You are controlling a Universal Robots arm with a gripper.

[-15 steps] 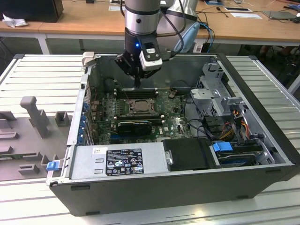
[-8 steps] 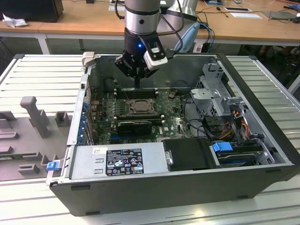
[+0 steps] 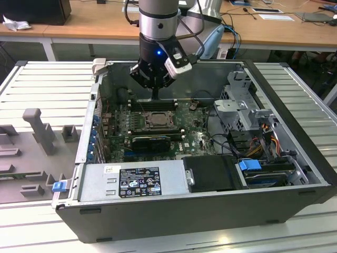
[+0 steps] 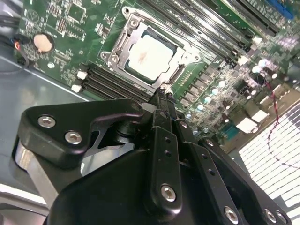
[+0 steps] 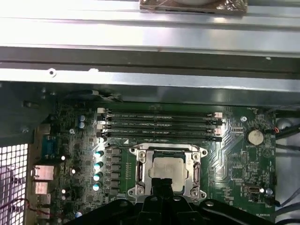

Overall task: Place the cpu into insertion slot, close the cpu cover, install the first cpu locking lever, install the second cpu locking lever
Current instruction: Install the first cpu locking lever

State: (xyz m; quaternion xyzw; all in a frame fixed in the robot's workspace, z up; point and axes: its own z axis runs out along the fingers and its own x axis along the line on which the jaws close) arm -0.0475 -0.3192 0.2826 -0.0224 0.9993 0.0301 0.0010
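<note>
Currently the black claw (image 3: 156, 98) hangs inside an open dark-grey metal computer case (image 3: 210, 211), its two narrow fingers pressed shut against each other. In the second wrist view the claw's tip (image 4: 161, 96) sits at the edge of the small square insertion slot (image 5: 165, 154). I cannot tell whether it touches the metal there.

The flat square cpu (image 4: 150, 57) with its pale silvery face lies seated in that slot, just beyond the fingertips, as both wrist views show (image 5: 168, 169). The thin silver-grey metal cpu cover (image 4: 121, 50) lies flat around it, the chip showing through its square cut-out. Whether the levers at its sides are latched cannot be made out.

Just beside the slot run four long black memory slots (image 5: 159, 125), all on a green motherboard (image 3: 195, 134). A round silver coin battery (image 5: 255, 137) sits on the same board, well apart from the slot.

The case lies on its side with its open face up, on a tabletop of pale ribbed metal (image 3: 52, 84). Besides the board it holds:
- a long black rectangular card (image 3: 152, 140) near the slot;
- a silver-grey power supply box (image 3: 131, 179) along the front wall;
- a black box (image 3: 213, 173) next to the power supply;
- a perforated grey metal drive cage (image 3: 239, 100) towards the exterior view's right;
- a blue plastic tab (image 3: 250, 164) beside the black box.
</note>
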